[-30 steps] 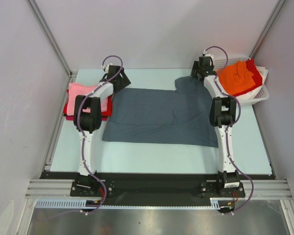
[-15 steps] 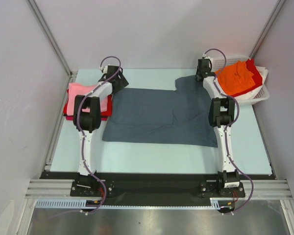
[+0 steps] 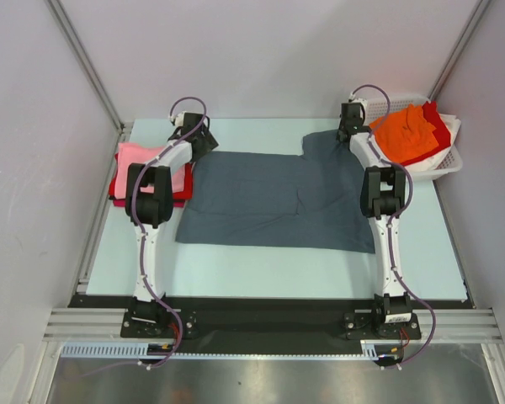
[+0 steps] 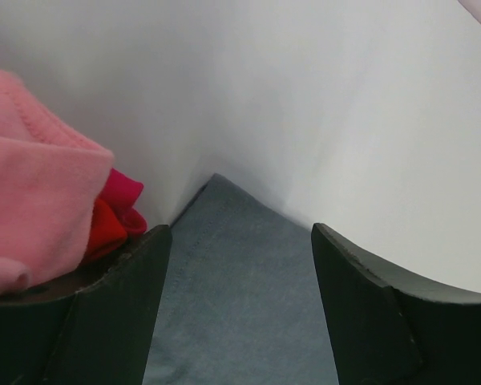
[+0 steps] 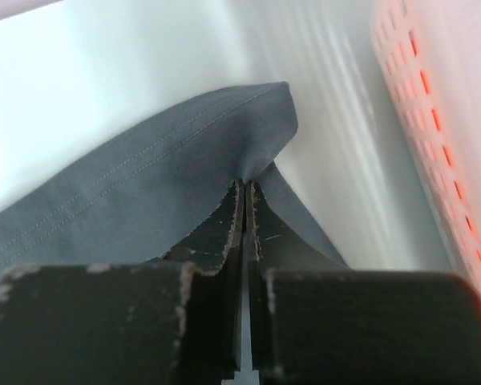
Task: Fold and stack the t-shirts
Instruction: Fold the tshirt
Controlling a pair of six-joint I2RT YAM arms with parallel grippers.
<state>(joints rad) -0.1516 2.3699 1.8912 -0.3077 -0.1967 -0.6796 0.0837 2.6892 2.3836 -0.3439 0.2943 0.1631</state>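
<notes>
While the blue-grey t-shirt (image 3: 269,198) lies spread flat mid-frame on the bench (image 3: 261,271), the right gripper (image 5: 245,191) is pinched tight on its upper-right corner, just beside the basket (image 3: 444,167) holding an orange t-shirt (image 3: 402,133). The left gripper (image 4: 236,237) stands wide over the upper-left corner, near the pink t-shirt (image 3: 130,158) at left.

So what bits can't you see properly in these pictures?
- Top view: the left arm covers the pile under the folded pink cotton t-shirt.
- Top view: the crumpled orange t-shirt hides what lies deeper in the white plastic lattice basket.
- Right wrist view: that basket is blurred, cut off at the edge.
</notes>
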